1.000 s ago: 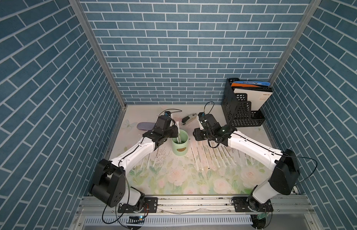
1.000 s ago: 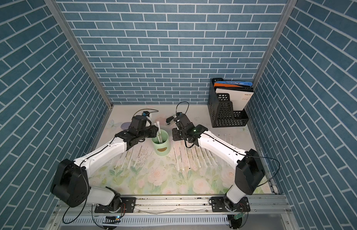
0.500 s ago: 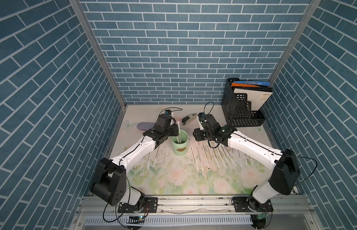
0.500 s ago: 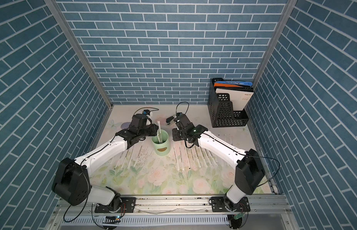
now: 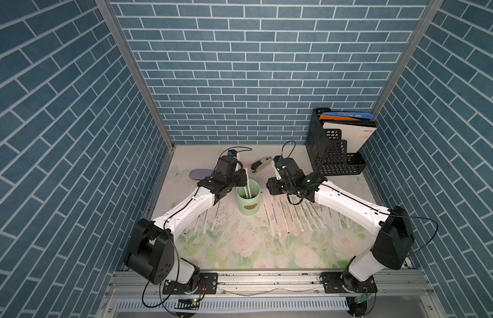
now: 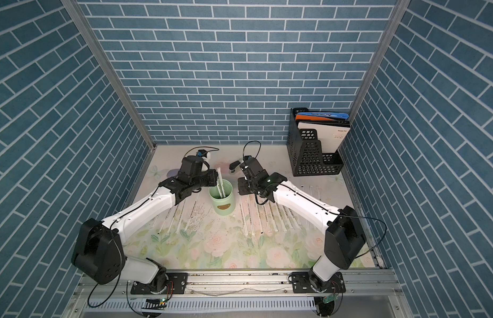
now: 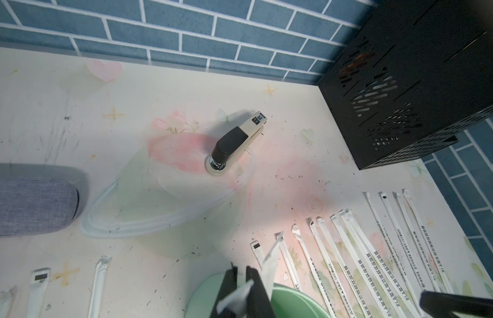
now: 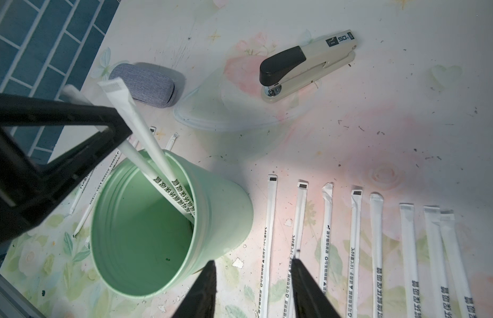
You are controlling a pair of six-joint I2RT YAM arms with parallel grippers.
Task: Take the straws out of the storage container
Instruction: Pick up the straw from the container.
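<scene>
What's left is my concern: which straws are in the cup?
The two straws standing in the cup, leaning on its rim, one pinched by the left gripper; the rest lie flat on the table.

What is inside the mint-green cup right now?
Two wrapped straws lean against the cup wall; the left claw is shut on one. Their lower ends are hidden behind the near wall.
</scene>
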